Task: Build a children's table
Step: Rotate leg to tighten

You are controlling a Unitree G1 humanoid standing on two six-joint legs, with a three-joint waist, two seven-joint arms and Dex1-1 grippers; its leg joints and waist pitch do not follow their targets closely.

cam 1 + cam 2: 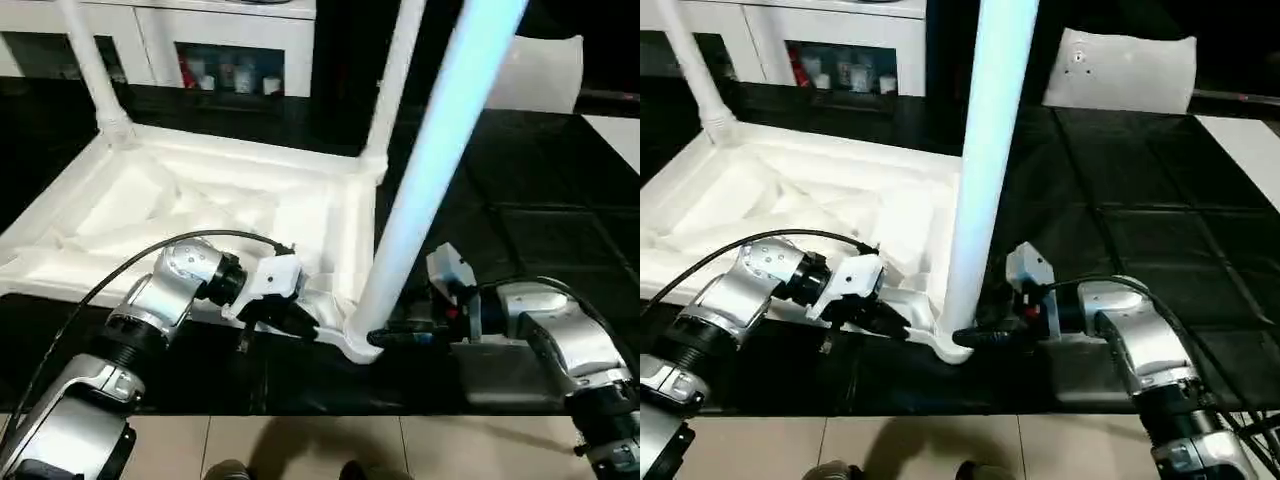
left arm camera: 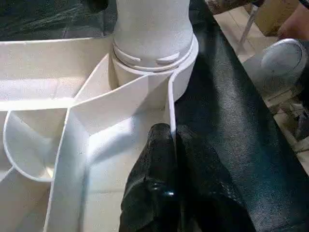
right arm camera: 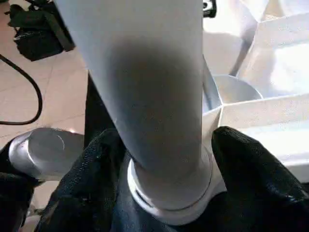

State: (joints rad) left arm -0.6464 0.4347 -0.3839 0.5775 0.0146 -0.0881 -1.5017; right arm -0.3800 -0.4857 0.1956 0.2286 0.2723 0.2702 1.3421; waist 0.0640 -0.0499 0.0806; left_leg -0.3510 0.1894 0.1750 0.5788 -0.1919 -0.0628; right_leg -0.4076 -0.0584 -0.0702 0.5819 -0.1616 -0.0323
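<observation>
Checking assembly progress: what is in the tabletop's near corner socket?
A white leg stands in the socket at the tabletop's near corner, its collar at the socket's rim. How deep it goes is hidden by the socket wall. The right gripper straddles the leg's base.

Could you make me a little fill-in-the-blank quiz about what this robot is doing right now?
1. The tabletop lies with its ribbed underside facing ____.
2. The left gripper pinches the tabletop's ____ between its fingers.
3. The right gripper has a finger on each side of the near ____, just above its corner socket.
4. Counting all visible, ____ legs stand in sockets.

Missing words: up; rim; leg; three
</observation>
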